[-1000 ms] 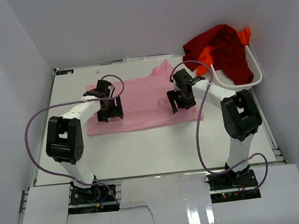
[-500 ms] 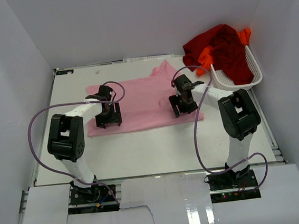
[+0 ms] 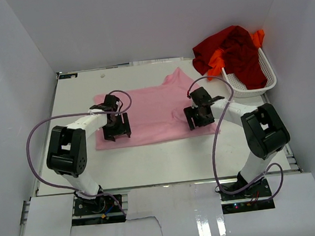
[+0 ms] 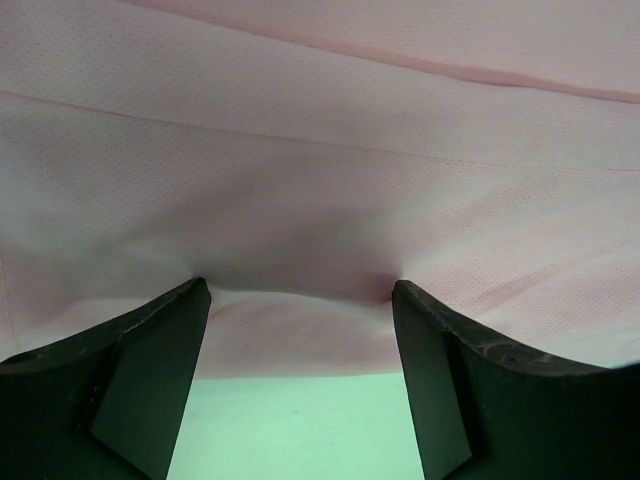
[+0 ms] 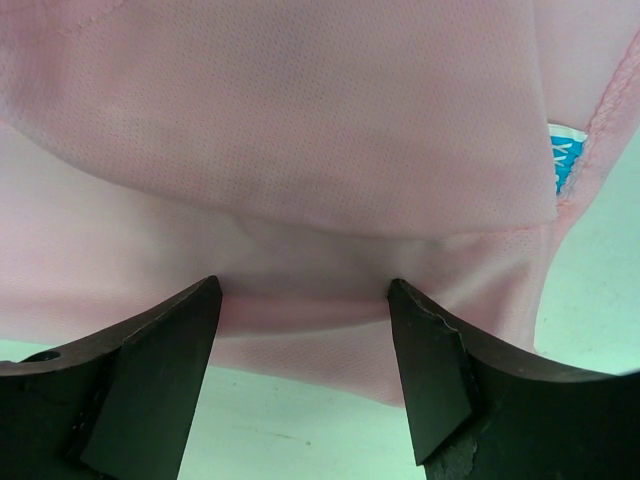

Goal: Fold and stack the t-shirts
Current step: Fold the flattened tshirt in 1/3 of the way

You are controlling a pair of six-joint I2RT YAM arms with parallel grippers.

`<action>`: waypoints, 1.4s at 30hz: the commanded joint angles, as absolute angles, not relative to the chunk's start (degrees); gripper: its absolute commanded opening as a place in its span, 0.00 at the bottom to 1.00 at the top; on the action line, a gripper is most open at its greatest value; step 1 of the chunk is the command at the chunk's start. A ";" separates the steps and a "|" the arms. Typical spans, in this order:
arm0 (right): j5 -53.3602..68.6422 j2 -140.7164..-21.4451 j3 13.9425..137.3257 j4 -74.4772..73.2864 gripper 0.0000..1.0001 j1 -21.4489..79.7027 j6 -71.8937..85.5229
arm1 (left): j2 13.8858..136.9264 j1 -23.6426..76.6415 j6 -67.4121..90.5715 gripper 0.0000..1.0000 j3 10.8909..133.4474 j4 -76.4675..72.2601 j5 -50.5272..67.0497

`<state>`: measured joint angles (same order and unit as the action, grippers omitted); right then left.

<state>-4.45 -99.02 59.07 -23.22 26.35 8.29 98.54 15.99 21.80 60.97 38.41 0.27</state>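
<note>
The light pink t-shirt [image 3: 151, 113] lies flat across the middle of the table. My left gripper [image 3: 117, 132] is open, with both fingertips pressed on the cloth near its near-left edge. In the left wrist view the gripper [image 4: 300, 290] straddles a strip of pink shirt [image 4: 320, 150]. My right gripper [image 3: 200, 118] is open and presses the shirt near its right end. It shows in the right wrist view [image 5: 303, 290] over the pink cloth [image 5: 300, 130]. The dark red shirt [image 3: 234, 49] and the orange shirt [image 3: 216, 62] lie crumpled in the basket.
A white mesh basket [image 3: 255, 89] stands at the back right against the wall. White walls close in the table on three sides. Bare table [image 3: 162, 162] lies between the shirt and the arm bases. A blue label [image 5: 565, 160] shows at the shirt's edge.
Both grippers have moved toward the near side and down onto the pink shirt. The shirt's near edge has shifted a little nearer with them.
</note>
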 commanded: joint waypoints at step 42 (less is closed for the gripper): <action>12.04 -108.37 82.96 -38.50 0.66 28.65 11.87 | 100.29 14.94 22.15 0.85 83.33 53.53 3.43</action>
